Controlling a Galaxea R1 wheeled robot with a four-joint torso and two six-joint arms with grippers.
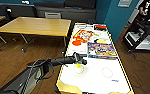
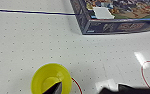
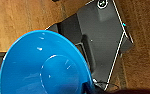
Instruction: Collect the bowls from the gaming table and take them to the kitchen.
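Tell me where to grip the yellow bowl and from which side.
Grip the yellow bowl by its thin rim, coming from above: it stands upright and open on the gaming table, so one finger can go inside the wall. The left pincer hovers over it.

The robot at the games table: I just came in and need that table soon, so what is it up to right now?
It is collecting bowls. Its left arm reaches over the white gaming table, with the left gripper directly above the yellow bowl, which sits upright on the tabletop near a red circle mark. A dark fingertip shows at the bowl's rim. The blue bowl shows large at the right wrist, above the wooden floor. Board game boxes lie further along the table.
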